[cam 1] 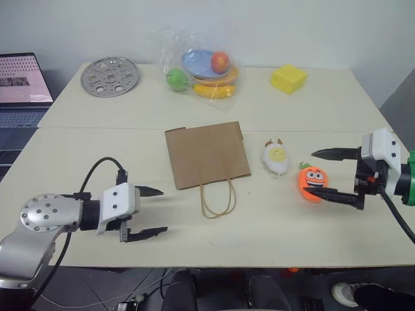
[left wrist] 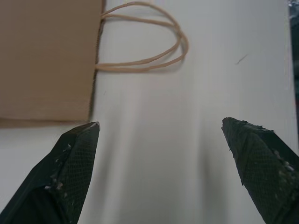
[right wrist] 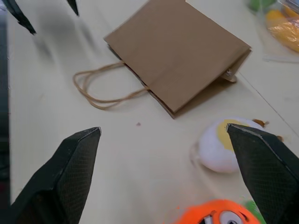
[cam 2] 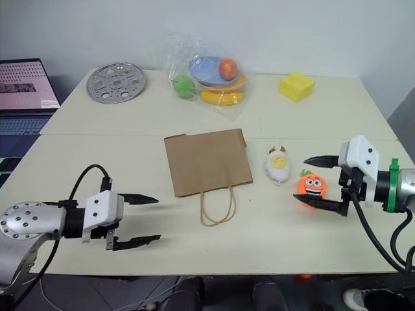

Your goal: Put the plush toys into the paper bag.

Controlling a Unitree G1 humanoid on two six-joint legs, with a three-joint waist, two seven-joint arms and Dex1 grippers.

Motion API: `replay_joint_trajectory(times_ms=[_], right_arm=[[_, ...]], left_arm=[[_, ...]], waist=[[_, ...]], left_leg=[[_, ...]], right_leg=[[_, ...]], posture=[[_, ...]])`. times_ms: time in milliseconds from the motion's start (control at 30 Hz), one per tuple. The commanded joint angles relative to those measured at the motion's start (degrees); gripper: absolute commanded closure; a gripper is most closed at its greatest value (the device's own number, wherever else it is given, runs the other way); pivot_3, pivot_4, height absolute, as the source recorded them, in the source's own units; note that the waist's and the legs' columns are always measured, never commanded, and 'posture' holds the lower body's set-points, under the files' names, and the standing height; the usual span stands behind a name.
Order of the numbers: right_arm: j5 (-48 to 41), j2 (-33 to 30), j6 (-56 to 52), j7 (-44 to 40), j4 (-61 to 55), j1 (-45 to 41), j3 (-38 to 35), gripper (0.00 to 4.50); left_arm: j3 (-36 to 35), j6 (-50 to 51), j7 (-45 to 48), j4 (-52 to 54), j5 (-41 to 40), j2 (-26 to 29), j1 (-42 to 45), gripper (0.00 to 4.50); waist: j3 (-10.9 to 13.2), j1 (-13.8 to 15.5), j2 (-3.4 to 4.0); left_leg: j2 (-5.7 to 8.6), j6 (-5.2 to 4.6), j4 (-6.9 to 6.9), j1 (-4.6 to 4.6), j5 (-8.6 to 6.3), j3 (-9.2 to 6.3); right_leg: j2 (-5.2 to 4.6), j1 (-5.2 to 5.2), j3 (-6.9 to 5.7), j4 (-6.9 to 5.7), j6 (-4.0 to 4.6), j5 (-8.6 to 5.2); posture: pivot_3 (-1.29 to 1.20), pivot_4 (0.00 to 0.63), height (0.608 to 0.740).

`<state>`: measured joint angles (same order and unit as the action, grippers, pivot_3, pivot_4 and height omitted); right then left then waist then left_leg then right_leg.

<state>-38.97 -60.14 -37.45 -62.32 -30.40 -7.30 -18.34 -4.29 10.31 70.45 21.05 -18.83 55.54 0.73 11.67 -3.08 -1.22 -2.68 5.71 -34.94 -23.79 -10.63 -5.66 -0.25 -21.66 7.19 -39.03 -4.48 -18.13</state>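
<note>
At the far left we see an open laptop (cam 1: pixel 23 87) on a lower surface beside the cream table (cam 1: pixel 97 162). On the table's far side lies a round perforated metal plate (cam 1: pixel 109 76), and to its right a clear crinkly plastic bag (cam 1: pixel 198 65) holding a blue plate, a red fruit, a green one and a yellow banana-like piece.

Near the front edge on the left, our left gripper (cam 1: pixel 150 211) hovers over bare tabletop with its two black fingers spread wide and nothing between them. It points toward the paper bag (cam 1: pixel 207 154), which lies flat in the middle of the table, its mouth and twine handles (cam 1: pixel 217 199) facing the front edge. In the left wrist view the bag's corner sits just beyond one fingertip (left wrist: pixel 77 154), apart from it.

Right of the bag, close but not touching, lies the white egg plush toy (cam 1: pixel 275 159) with its yellow face up. Just to its right and slightly nearer is the orange carrot plush toy (cam 1: pixel 312 183), smile showing. Far behind them sits a yellow block (cam 1: pixel 288 79).

Our right gripper (cam 1: pixel 332 173) comes in from the right edge, fingers wide apart, one above and one below the carrot's right side; we cannot tell whether the lower finger touches it. Neither toy is in the bag.
</note>
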Motion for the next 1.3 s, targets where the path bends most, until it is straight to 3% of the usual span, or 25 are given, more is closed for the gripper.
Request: replay_joint_trajectory(times_ms=[33, 167, 233, 433, 933, 1300], right_arm=[[-4.1, 0.2, -3.2, 2.3, -5.6, 1.3, -2.5, 0.00], [-7.6, 0.8, -5.9, 5.0, -9.7, 3.1, -3.3, 0.00], [-8.6, 1.1, -6.6, 6.5, -12.7, 4.2, -3.0, 0.00], [-7.7, 0.5, -5.8, 8.0, -15.7, 5.5, -3.1, 0.00], [-7.4, -0.1, -4.9, 8.0, -16.1, 7.2, -4.4, 0.00], [-8.4, -0.2, -4.9, 8.2, -15.8, 8.5, -6.1, 0.00]], left_arm=[[5.4, -3.2, 0.0, -1.3, 2.0, -3.2, 4.3, 0.03], [10.5, -7.9, -0.3, -5.8, 5.1, -8.4, 9.3, 0.03], [12.9, -15.0, -1.5, -10.5, 8.7, -11.5, 12.5, 0.03], [15.7, -26.4, -2.0, -18.3, 12.3, -15.5, 16.6, 0.03], [19.2, -33.9, -3.2, -24.9, 16.6, -18.4, 22.6, 0.03], [18.3, -36.1, 0.0, -21.9, 12.4, -14.4, 20.4, 0.03]], waist=[[0.0, 0.1, -0.01], [0.0, 0.3, -0.02], [0.0, 0.2, -0.02], [0.0, 0.2, -0.02], [0.0, 0.3, -0.03], [0.0, 0.2, -0.02]], left_leg=[[0.00, 0.00, 0.00, 0.00, 0.00, 0.01], [0.01, 0.00, -0.01, -0.05, 0.00, -0.03], [0.01, 0.00, 0.00, -0.05, 0.00, -0.06], [0.00, 0.00, -0.01, -0.04, 0.00, -0.09], [0.03, -0.01, -0.03, -0.03, 0.00, -0.20], [0.02, -0.01, -0.03, -0.01, 0.00, -0.31]], right_leg=[[0.00, 0.00, 0.01, 0.01, 0.00, 0.00], [0.03, -0.02, 0.00, 0.02, 0.04, 0.04], [0.04, -0.01, -0.01, 0.02, 0.16, 0.15], [0.07, 0.00, -0.01, 0.00, 0.16, 0.15], [0.08, 0.09, -0.06, 0.00, 0.10, 0.16], [0.09, 0.14, -0.14, -0.02, 0.09, 0.18]], posture=[[0.00, 0.150, 0.740], [0.00, 0.150, 0.740], [0.00, 0.150, 0.740], [0.00, 0.150, 0.740], [0.00, 0.150, 0.740], [0.00, 0.150, 0.740]])
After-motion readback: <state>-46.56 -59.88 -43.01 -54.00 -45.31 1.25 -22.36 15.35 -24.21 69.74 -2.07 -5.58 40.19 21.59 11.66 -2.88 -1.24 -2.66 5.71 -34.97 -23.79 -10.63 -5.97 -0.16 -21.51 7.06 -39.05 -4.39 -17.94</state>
